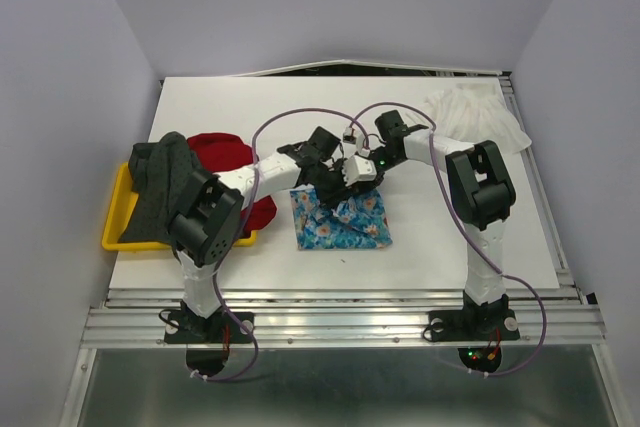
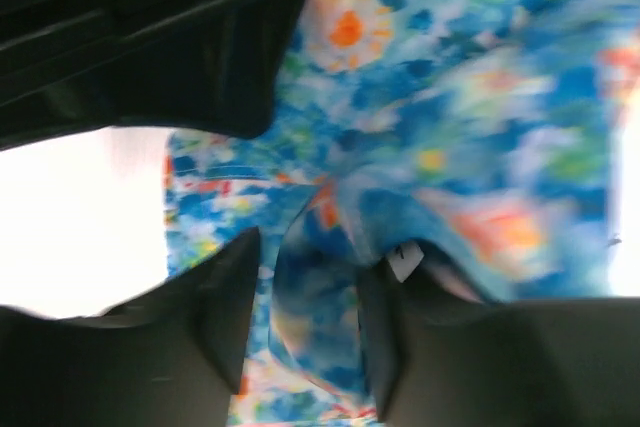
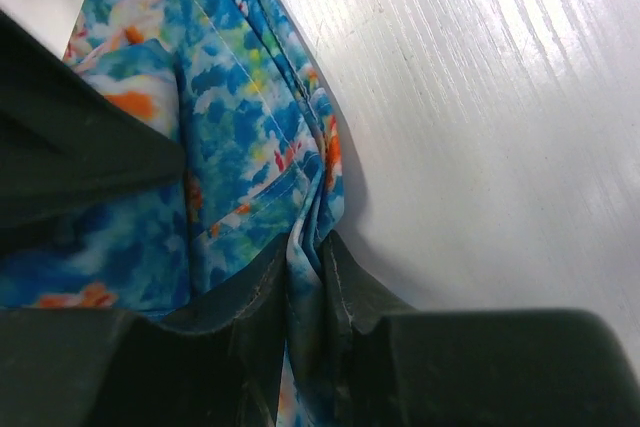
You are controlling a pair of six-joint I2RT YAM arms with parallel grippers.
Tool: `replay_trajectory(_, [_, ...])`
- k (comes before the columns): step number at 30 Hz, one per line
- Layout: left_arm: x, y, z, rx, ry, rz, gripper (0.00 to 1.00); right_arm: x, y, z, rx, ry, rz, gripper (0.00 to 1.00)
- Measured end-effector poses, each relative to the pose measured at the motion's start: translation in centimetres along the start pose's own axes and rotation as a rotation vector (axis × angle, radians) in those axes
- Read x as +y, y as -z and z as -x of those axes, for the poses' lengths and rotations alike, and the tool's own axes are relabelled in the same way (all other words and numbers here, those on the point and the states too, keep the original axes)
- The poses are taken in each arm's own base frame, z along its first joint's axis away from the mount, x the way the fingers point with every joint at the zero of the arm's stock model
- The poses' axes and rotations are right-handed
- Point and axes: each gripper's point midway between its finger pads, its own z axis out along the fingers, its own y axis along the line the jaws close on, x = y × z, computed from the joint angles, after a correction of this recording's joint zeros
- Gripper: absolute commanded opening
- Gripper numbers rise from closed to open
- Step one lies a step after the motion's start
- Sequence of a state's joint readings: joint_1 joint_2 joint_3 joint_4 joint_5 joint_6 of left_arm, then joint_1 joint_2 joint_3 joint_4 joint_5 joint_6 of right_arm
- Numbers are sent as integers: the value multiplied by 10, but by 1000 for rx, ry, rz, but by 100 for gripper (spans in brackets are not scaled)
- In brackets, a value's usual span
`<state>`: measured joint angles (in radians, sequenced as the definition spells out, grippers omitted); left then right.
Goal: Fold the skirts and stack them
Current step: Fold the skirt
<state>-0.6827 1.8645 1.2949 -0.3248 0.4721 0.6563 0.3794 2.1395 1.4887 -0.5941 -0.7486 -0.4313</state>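
Note:
The blue skirt with the flower print lies at the table's middle, its back edge bunched up towards both grippers. My right gripper is shut on a narrow fold of it; in the right wrist view the gripper pinches the fold tight. My left gripper stands with jaws apart around a thick fold of the same skirt; in the left wrist view the gripper has cloth between its fingers. The white skirt lies at the back right. The red skirt and the dark grey skirt lie at the left.
A yellow tray sits at the table's left edge under the dark grey skirt. The two arms cross close together over the table's middle. The white table ends in a metal rail at the front.

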Motion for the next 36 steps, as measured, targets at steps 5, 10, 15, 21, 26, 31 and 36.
replay_trajectory(5, [19, 14, 0, -7, 43, 79, 87, 0, 0, 0, 1, -2, -1, 26])
replay_trajectory(10, [34, 70, 29, -112, 84, 204, 93, 0, 1, 1, 6, -13, -10, 25])
replay_trajectory(15, [18, 134, 70, -279, 81, 279, 77, -1, 1, 1, 22, -24, -26, 25])
replay_trajectory(21, [-9, 115, 41, -248, 151, 226, 95, -2, 0, 2, 30, -42, -31, 24])
replay_trajectory(26, [-11, 72, -3, -110, 202, 170, 91, -2, 0, 1, 31, -45, -30, 21])
replay_trajectory(31, [12, 60, -18, -85, 185, 154, 85, -4, 0, 1, 33, -48, -34, 17])
replay_trajectory(36, [58, 48, -28, -92, 185, 148, 84, -5, -1, 2, 37, -51, -37, 13])
